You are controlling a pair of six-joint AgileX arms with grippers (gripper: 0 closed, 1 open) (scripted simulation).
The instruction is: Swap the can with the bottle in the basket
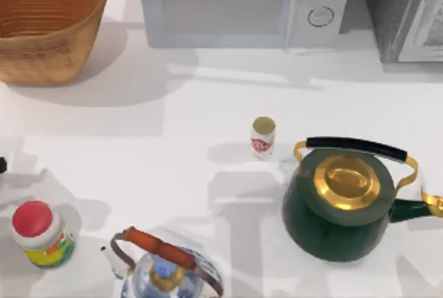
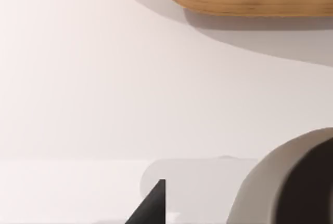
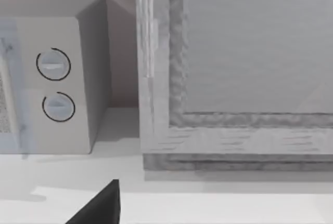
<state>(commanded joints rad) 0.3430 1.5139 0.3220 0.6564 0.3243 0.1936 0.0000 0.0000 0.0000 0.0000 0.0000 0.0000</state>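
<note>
The can [image 1: 263,137] stands upright on the white table [image 1: 173,118] near its middle, just beside the green kettle [image 1: 342,205] at the kettle's 10 o'clock. The bottle [image 1: 41,234] stands on the table at 8 o'clock from the can, next to the glass kettle [image 1: 163,270]. The basket [image 1: 45,25], at 10 o'clock, looks empty as far as its inside shows. I judge the bottle out already and the can not yet put in. A microwave [image 1: 242,4] sits at 12 o'clock. I cannot tell either gripper's jaw state; both arms seem parked
</note>
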